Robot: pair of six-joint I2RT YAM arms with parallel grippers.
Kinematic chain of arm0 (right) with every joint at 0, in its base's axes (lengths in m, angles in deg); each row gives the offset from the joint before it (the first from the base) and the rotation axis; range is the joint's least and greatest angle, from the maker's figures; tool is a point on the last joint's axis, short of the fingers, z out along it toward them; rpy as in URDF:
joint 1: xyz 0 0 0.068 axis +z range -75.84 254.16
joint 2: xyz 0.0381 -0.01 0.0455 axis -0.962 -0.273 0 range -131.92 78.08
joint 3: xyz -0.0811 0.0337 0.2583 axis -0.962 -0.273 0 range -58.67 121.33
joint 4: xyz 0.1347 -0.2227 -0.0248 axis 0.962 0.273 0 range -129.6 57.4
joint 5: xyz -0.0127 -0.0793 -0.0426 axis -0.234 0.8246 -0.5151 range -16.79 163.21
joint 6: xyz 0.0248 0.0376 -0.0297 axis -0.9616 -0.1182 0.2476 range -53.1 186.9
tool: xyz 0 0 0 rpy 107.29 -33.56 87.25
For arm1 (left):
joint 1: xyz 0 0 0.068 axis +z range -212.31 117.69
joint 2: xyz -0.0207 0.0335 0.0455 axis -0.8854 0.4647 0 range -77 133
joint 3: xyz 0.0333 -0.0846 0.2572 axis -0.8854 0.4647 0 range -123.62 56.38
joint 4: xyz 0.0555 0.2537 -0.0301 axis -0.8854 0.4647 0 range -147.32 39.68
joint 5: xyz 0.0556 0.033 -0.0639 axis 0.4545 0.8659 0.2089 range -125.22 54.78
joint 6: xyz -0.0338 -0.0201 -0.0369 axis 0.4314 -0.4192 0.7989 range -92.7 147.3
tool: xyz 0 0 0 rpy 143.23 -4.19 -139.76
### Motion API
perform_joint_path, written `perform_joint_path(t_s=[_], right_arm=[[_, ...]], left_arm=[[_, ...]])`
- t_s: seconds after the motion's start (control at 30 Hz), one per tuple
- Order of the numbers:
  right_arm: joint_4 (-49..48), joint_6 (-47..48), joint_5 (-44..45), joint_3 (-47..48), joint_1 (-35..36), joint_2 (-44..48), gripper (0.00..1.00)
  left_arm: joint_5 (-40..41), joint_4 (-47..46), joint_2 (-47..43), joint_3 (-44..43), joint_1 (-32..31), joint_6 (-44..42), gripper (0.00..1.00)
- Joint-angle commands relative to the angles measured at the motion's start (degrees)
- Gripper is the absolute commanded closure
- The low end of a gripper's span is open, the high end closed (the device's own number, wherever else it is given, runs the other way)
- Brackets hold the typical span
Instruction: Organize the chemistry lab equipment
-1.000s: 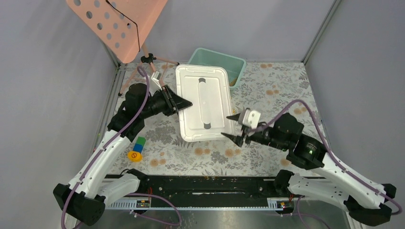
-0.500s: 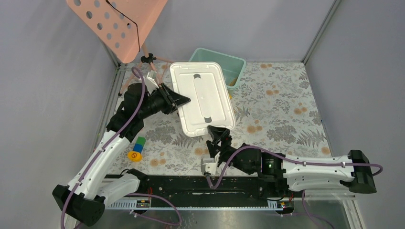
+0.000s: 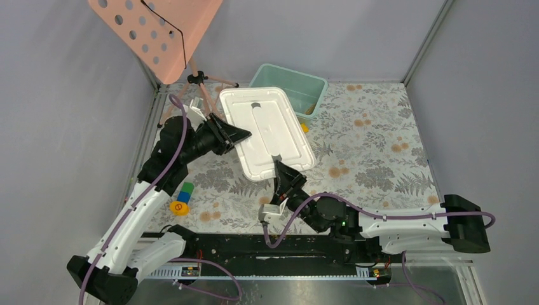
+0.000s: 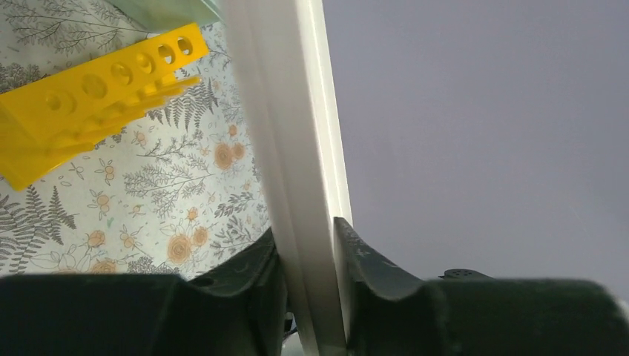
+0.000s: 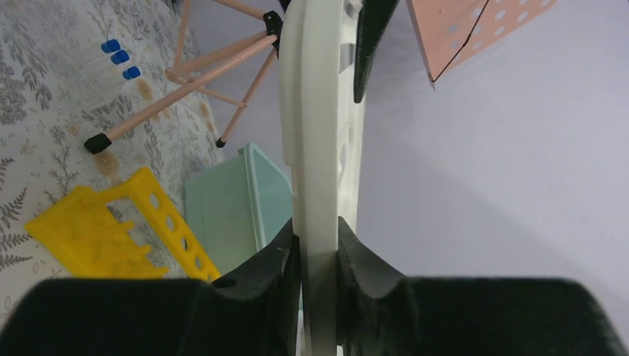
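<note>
No lettering legible anywhere; the red mark on the yellow disc (image 3: 180, 208) by the blocks (image 3: 185, 192) is too small to read.

Rack (image 5: 111, 230): lies on the table (image 3: 381, 146) toward its far edge, just beside the green bin (image 3: 318, 86). Its row of holes and long axis run toward the bin. From above it is almost wholly hidden under the white lid (image 3: 267, 130).

Tubes (image 5: 119, 59): three blue caps side by side, lying near the feet of the pink stand (image 3: 156, 32), far-left corner.

Lid: raised off the table, long axis far-left to near-right.

Left gripper (image 4: 308, 245): jaws narrow, pinching the lid's left edge.

Right gripper (image 5: 315, 237): jaws narrow, pinching the lid's near edge.
</note>
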State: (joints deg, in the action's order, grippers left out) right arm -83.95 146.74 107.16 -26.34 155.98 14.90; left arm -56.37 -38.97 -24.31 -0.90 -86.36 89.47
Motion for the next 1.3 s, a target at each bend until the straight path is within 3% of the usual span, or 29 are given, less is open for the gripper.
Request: perform_joint_path(t_s=[0.0, 0.2, 0.3, 0.53, 0.7, 0.87, 1.13, 1.27], right_arm=[[-7.6, -4.1, 3.9, 1.3, 0.3, 2.9, 0.87], [0.3, -15.1, 9.5, 3.8, -1.4, 6.5, 0.95], [10.3, -23.5, 11.2, 7.1, -4.2, 8.2, 0.95], [22.3, -40.0, 8.0, 11.2, -12.1, 14.4, 0.97], [25.1, -40.2, 5.4, 12.3, -14.8, 16.2, 1.0], [27.9, -42.0, 5.4, 15.5, -18.5, 15.4, 1.0], [45.5, -59.4, -1.1, 32.3, -28.8, 9.2, 1.0], [49.8, -67.3, -8.2, 39.5, -33.3, 5.8, 1.0]], left_arm=[[0.1, -2.5, -1.6, 0.2, 0.4, -3.1, 0.68], [1.1, 1.7, -2.3, -3.0, 0.4, -12.5, 0.51], [1.2, 5.8, -2.4, -5.5, 0.4, -18.8, 0.41], [0.8, 11.0, -5.3, -6.7, 0.4, -31.5, 0.16], [-1.8, 10.4, -7.2, -5.0, 0.5, -34.2, 0.02], [-2.7, 10.4, -8.7, -2.8, 0.4, -37.6, 0.01], [2.3, 9.6, -12.0, 4.1, 0.4, -43.1, 0.01], [5.4, 6.3, -15.0, 9.0, 0.4, -44.0, 0.01]])
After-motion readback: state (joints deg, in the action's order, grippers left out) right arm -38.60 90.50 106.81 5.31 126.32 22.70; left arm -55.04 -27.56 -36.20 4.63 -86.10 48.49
